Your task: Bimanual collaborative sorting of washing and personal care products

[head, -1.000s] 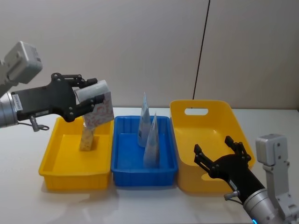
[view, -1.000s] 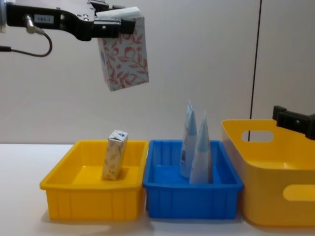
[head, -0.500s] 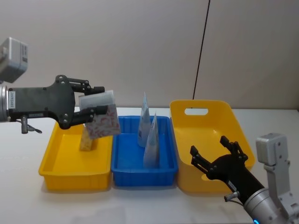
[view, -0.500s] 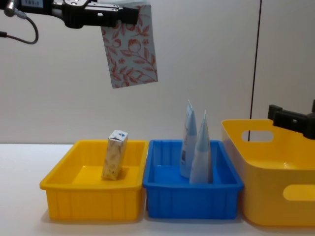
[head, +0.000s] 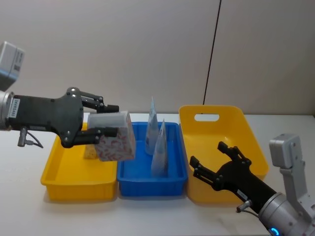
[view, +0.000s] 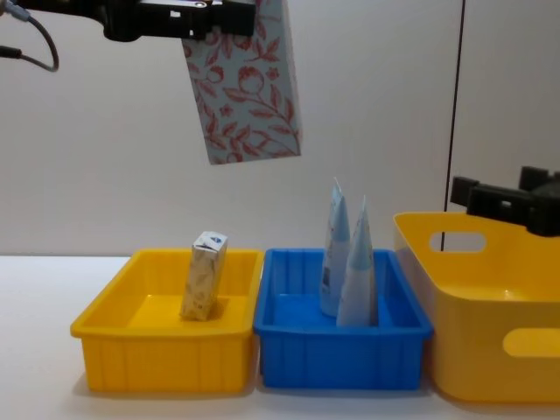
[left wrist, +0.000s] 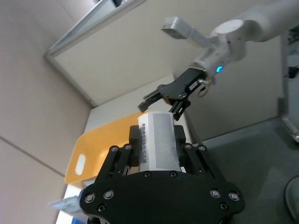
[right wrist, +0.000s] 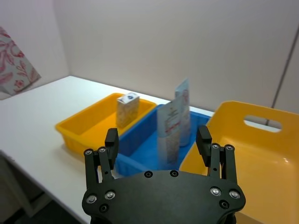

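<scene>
The white surface [head: 19, 196] carries a deep yellow bin [head: 246, 123], a low yellow bin [head: 78, 189] and a blue bin [head: 152, 189] between them. The left gripper [head: 114, 119] has its fingers clamped on a tilted red-leaf carton [view: 249, 96], high above the seam of the low yellow and blue bins. The right gripper [head: 209, 158] hangs spread and empty before the deep bin. Two tapered tubes [head: 158, 152] stand in the blue bin, and a small beige-print carton [view: 203, 276] in the low yellow one.

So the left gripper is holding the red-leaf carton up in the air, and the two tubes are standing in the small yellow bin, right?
Not quite. The two tubes stand in the blue bin, not the small yellow one, as the chest view shows. The left gripper does hold the red-leaf carton up in the air.
</scene>
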